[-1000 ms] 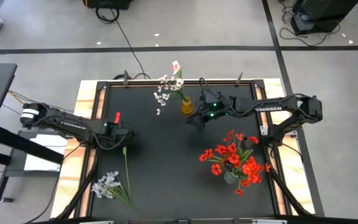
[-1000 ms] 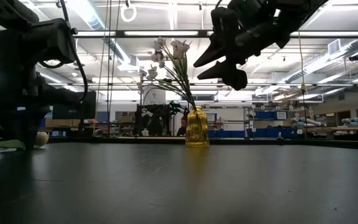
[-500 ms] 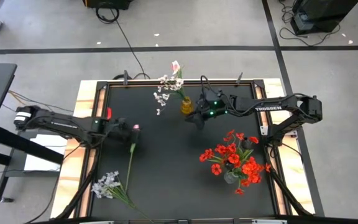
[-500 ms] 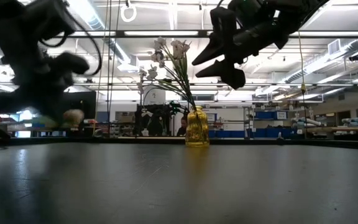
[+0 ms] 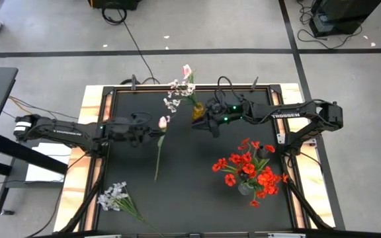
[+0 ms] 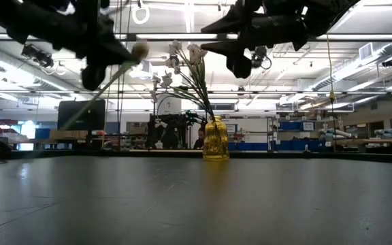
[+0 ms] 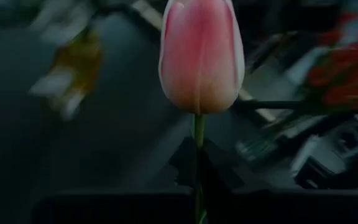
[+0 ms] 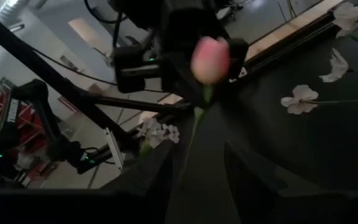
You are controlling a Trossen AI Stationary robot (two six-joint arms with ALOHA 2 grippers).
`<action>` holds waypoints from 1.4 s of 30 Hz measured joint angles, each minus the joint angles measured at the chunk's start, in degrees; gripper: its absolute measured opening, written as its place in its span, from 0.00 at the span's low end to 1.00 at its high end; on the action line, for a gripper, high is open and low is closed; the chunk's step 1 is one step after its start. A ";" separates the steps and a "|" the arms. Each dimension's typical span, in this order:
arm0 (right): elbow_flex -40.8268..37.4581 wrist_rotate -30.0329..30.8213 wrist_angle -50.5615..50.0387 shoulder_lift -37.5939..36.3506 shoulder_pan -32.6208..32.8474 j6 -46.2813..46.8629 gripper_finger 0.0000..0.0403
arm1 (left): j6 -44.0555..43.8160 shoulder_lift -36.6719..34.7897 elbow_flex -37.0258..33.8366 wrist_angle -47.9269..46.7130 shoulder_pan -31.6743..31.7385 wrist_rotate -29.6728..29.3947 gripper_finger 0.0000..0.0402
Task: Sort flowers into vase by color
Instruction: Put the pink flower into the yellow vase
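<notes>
A pink tulip (image 5: 163, 121) with a long green stem is in my shut left gripper (image 5: 152, 129), above the table's middle left; the wrist view shows its bud (image 7: 201, 53) close up. My right gripper (image 5: 206, 123) hovers open beside the yellow vase (image 5: 198, 111), fingers pointing toward the tulip (image 8: 209, 59). The vase stands near the far edge with white sprays and another pink tulip (image 5: 186, 69) in it. Red blossoms (image 5: 247, 168) stand in a vase at the right. A white spray (image 5: 114, 196) lies flat near the left corner. My left gripper pinches the tulip's stem just below the bud (image 7: 198, 140) between its two fingers, lying across the stem and coming level from the table's left. The tulip is lifted clear; its bud (image 6: 139, 49) is uppermost and the stem (image 6: 87, 102) slants down below the fingers.
The black table (image 5: 177, 198) is bare in the middle. A raised frame (image 5: 104, 99) borders it. The red bunch fills the right near area. Cables (image 5: 137, 53) run across the floor beyond the far edge.
My left gripper has risen from the table and swung toward the right and far side, toward the yellow vase, carrying the tulip. The tulip has been lifted clear off the table, its stem now slanting below the fingers. My right gripper has shifted slightly left.
</notes>
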 joint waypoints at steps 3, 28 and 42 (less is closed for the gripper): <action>0.00 -0.08 0.23 0.00 0.00 1.76 0.38 | 5.75 -0.01 0.01 5.83 0.00 2.30 0.03; 4.45 11.77 -2.72 0.09 9.07 -8.28 0.41 | 26.45 4.50 15.29 13.37 2.10 10.23 0.03; 9.15 12.94 -2.84 0.11 7.48 -13.87 0.46 | 29.24 20.83 28.37 13.64 3.75 10.19 0.03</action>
